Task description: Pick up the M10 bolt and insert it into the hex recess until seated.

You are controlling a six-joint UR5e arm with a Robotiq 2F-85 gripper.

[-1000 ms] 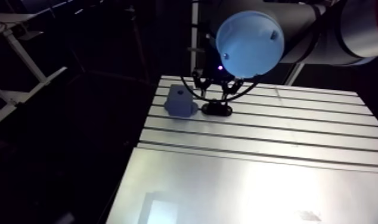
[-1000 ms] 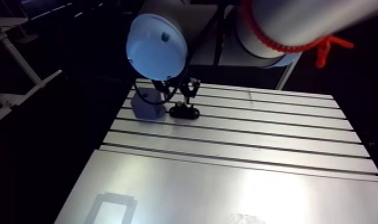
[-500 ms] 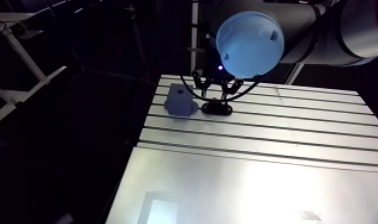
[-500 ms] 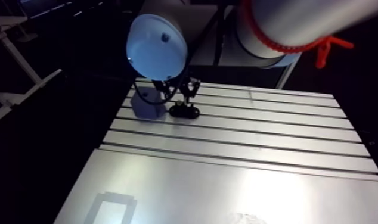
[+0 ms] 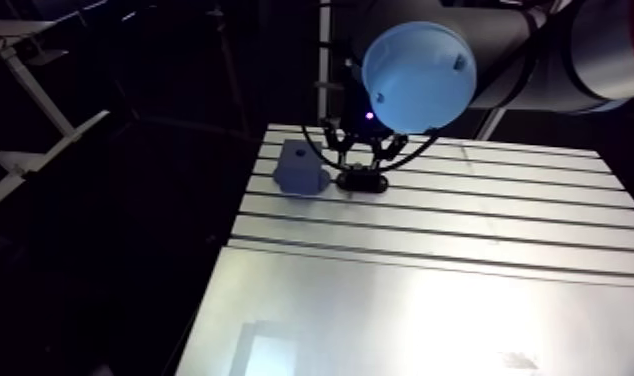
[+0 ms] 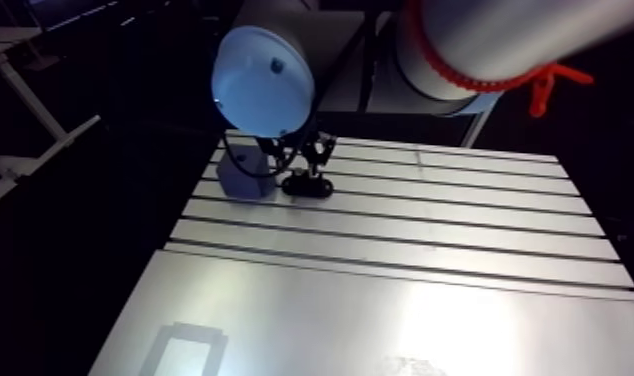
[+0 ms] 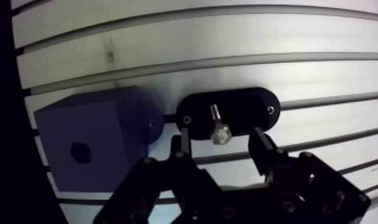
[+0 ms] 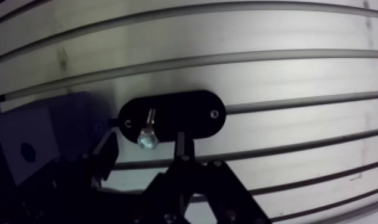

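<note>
block (image 7: 99,140): blue, on the worktop (image 7: 299,36), just beside the holder; touching it or only near, cannot tell.
recess (image 7: 80,152): small dark hex in the block's face toward the wrist camera; empty.
holder (image 7: 245,110): black oval plate, flat on the worktop across a slot, just ahead of the pincer.
bolt (image 7: 217,126): silver, at the holder's middle, head toward the pincer, shank pointing away from it; flat or propped up, hard to tell. Not in the recess, and apart from the block.
pincer (image 7: 219,140): wide, holding nothing; straddling the bolt head with a gap on either side, low over the holder.
done: by the look of it, only the approach and the lining-up on the bolt.
left: closing on the head, lifting off the holder, carrying across to the block, matching the bolt to the recess, pressing in until seated.
progress: early; judged to be on the brink of the grasp, with nearly the whole task ahead.
</note>
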